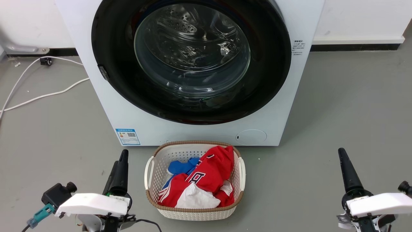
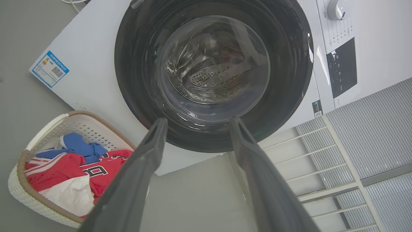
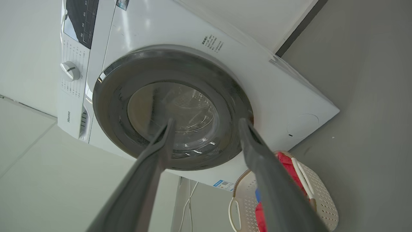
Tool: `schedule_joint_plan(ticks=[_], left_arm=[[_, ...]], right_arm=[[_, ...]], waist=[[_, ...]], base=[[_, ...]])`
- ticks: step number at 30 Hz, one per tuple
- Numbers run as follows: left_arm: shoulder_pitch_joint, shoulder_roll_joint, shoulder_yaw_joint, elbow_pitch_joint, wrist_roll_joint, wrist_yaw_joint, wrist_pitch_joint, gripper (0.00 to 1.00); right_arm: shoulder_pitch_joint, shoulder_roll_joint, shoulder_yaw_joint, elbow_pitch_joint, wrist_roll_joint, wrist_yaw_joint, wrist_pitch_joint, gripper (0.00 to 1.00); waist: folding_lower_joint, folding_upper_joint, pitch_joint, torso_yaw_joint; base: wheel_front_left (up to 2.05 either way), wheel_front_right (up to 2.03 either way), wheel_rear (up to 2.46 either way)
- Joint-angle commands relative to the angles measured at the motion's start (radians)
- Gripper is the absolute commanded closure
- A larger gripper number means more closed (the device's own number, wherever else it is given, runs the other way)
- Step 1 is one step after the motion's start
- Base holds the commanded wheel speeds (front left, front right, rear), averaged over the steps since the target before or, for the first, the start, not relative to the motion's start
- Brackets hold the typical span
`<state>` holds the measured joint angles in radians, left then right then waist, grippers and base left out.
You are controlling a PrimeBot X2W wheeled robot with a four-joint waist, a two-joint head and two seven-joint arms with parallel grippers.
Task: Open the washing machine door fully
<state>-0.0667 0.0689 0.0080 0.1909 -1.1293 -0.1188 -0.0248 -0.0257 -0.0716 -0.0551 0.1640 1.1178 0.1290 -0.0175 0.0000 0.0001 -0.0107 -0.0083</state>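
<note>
The washing machine door [image 1: 192,51] fills the front of the washing machine [image 1: 106,106]; a laundry basket [image 1: 193,214] of clothes [image 1: 209,177] stands on the floor [image 1: 347,106] just before the machine, cables [image 1: 42,96] lie to its left, and the left tool [image 1: 124,156] and right tool [image 1: 341,153] sit before it, apart from it.

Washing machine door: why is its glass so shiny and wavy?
Head view: the bulging glass of the washing machine door catches light in wavy streaks. Left wrist view: white glare lines its black rim. Right wrist view: the right gripper looks blurry.
</note>
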Motion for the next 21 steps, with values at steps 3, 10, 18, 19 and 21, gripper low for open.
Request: schedule_joint_plan(ticks=[3,10,18,19,21], left_arm=[[-0.009,0.022,-0.012,-0.029,0.112,0.009,-0.021,0.00],[0.001,0.043,-0.025,-0.039,0.248,0.025,-0.046,0.00],[0.005,0.063,-0.048,-0.041,0.368,0.037,-0.068,0.00],[0.005,0.065,-0.051,-0.042,0.383,0.039,-0.071,0.00],[0.006,0.069,-0.057,-0.042,0.413,0.042,-0.078,0.00]], right_arm=[[-0.008,-0.004,0.000,-0.034,-0.128,0.001,-0.003,0.00],[0.002,-0.004,-0.002,-0.050,-0.291,0.001,0.007,0.00],[0.016,0.000,-0.012,-0.067,-0.418,0.001,0.006,0.00],[0.018,0.001,-0.014,-0.069,-0.433,0.001,0.007,0.00],[0.021,0.002,-0.016,-0.073,-0.464,0.001,0.008,0.00]], waist=[[0.0000,-0.0001,-0.002,-0.002],[0.0000,-0.0001,-0.005,-0.004],[0.0000,-0.0001,-0.009,-0.004],[0.0000,-0.0001,-0.010,-0.004],[0.0000,-0.0001,-0.011,-0.004]], base=[[0.00,0.00,0.00],[0.00,0.00,0.00],[0.00,0.00,0.00],[0.00,0.00,0.00],[0.00,0.00,0.00]])
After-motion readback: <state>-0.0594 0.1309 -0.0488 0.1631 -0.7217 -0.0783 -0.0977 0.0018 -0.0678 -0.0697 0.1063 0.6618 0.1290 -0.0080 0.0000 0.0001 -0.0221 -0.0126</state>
